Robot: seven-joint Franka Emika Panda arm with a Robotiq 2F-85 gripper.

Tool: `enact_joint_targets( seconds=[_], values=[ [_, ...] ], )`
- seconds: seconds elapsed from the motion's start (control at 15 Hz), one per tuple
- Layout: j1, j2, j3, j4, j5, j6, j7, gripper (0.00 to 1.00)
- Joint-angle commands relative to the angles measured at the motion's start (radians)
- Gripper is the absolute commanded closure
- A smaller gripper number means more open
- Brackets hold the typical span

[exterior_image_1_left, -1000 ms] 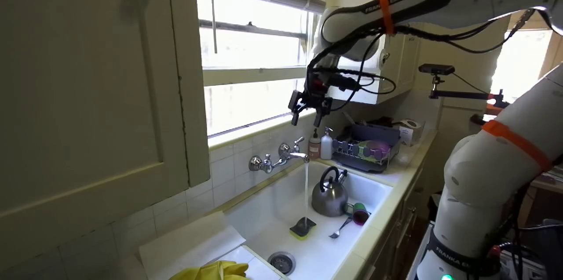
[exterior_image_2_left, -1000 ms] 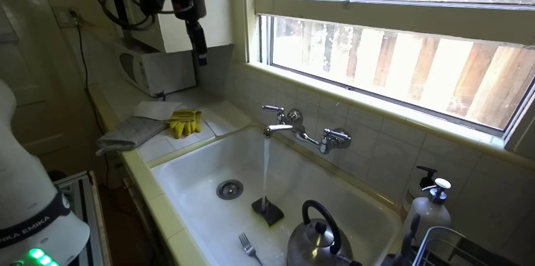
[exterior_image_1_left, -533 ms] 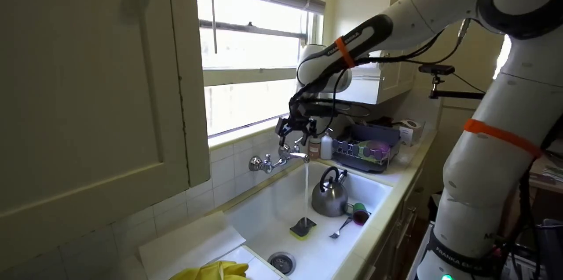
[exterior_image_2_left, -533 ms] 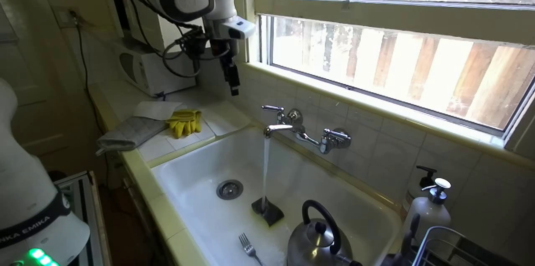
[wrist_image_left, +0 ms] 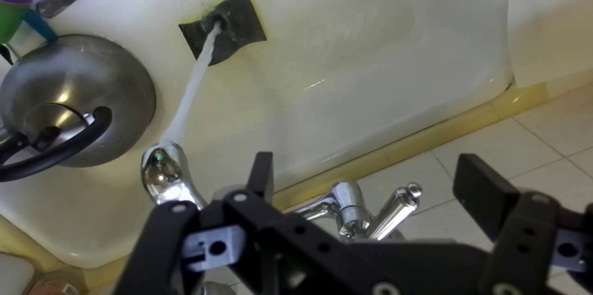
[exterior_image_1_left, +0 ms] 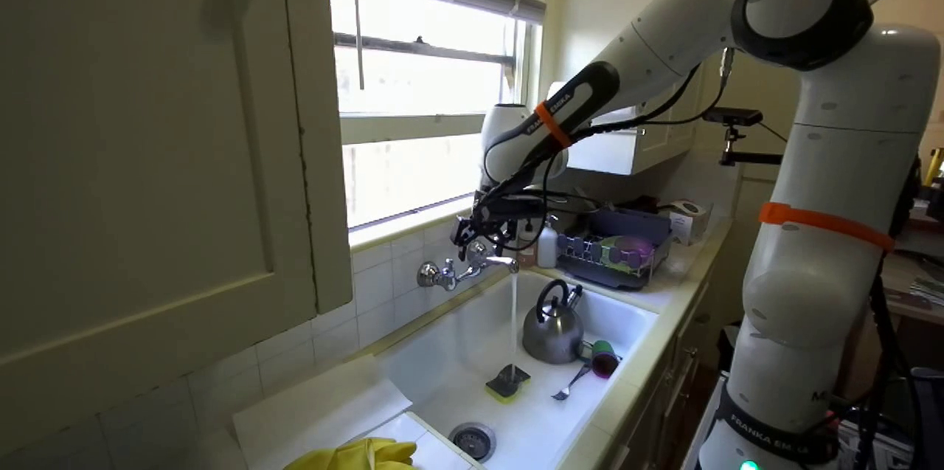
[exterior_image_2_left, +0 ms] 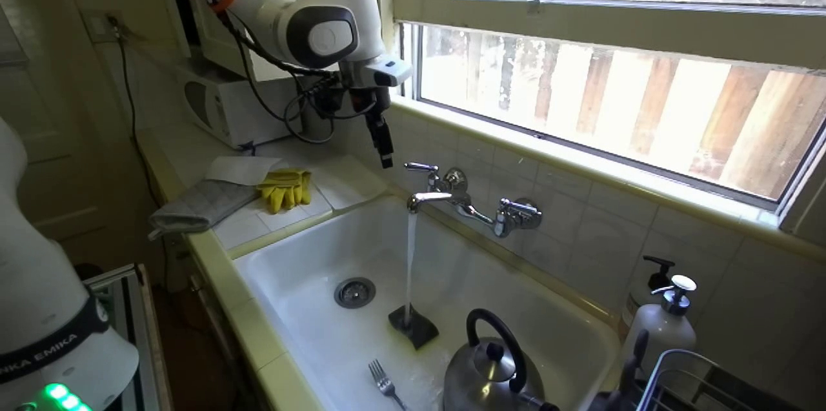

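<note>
The gripper (wrist_image_left: 372, 178) was held, fingers apart, near the tap handle (wrist_image_left: 394, 214) above the sink (wrist_image_left: 370, 77) — reach seemingly almost done, grip not yet made — while water (wrist_image_left: 192, 84) was poured onto the sponge (wrist_image_left: 241, 17).

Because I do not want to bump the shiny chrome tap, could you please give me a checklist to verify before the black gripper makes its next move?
1. Black two-finger gripper open: ok; its fingers stand wide apart and grasp nothing.
2. Straight chrome tap lever between the fingers: ok; in the wrist view it appears in the gap.
3. Height of fingers against lever: cannot tell; depth is unclear.
4. Water turned off: not ok; a stream falls from the curved chrome spout onto the black-and-yellow sponge.
5. Round steel kettle with black handle away from the gripper: ok; it stands apart in the white sink.
</note>
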Motion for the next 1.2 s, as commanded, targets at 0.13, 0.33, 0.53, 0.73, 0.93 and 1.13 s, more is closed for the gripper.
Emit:
enact_joint_targets(
  seconds=[0.13, 0.33, 0.53, 0.73, 0.93, 1.13],
  values=[
    [0.026, 0.128, -0.022, 0.074, -0.037, 0.098, 0.104, 0.0],
    [0.052, 0.191, -0.036, 0.108, -0.037, 0.186, 0.154, 0.0],
    [0.075, 0.238, -0.039, 0.152, 0.014, 0.15, 0.111, 0.0],
    [0.089, 0.225, -0.057, 0.131, 0.003, 0.174, 0.114, 0.0],
    [0.091, 0.233, -0.058, 0.138, 0.004, 0.174, 0.114, 0.0],
    [0.099, 0.3, -0.07, 0.178, 0.062, 0.272, 0.199, 0.0]
  ],
)
